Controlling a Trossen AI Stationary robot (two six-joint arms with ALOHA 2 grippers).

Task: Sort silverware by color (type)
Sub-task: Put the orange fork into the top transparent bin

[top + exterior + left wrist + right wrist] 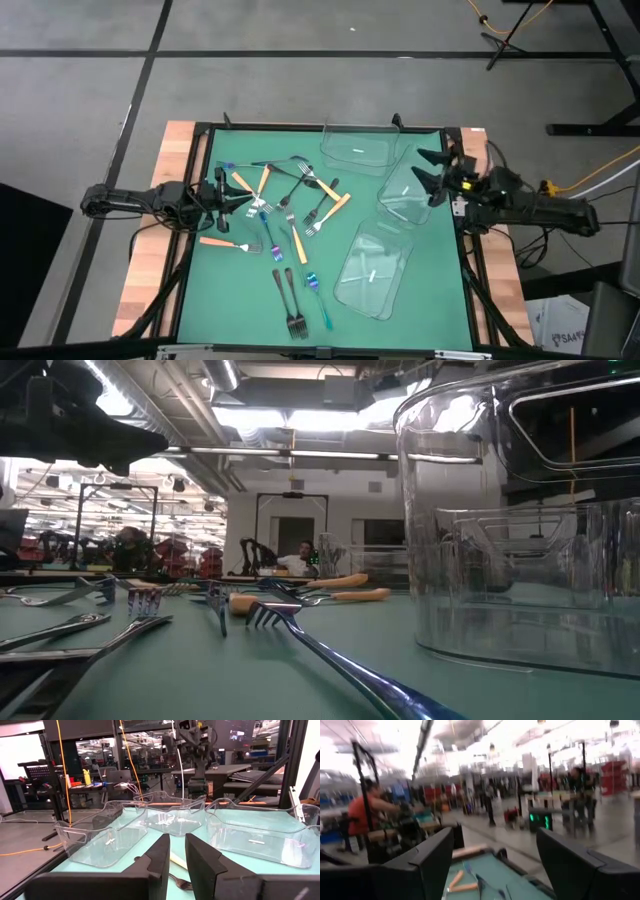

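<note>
High view: 2 dark forks (292, 303), handles away from the front edge.

Right tool (492, 865) spread wide over the green mat (485, 870) — orange-handled forks (460, 882) blurred beyond

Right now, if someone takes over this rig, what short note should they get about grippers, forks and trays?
Left gripper: over the fork pile at the mat's left, jaws narrow with a small gap, holding nothing visible.
Right gripper: wide open, empty, at the mat's right edge by the trays.
Forks: orange-handled, dark and blue-teal ones all mixed loose on the green mat.
Three clear trays: on the right, no forks inside.
Done: nothing sorted. Left: every fork.
</note>
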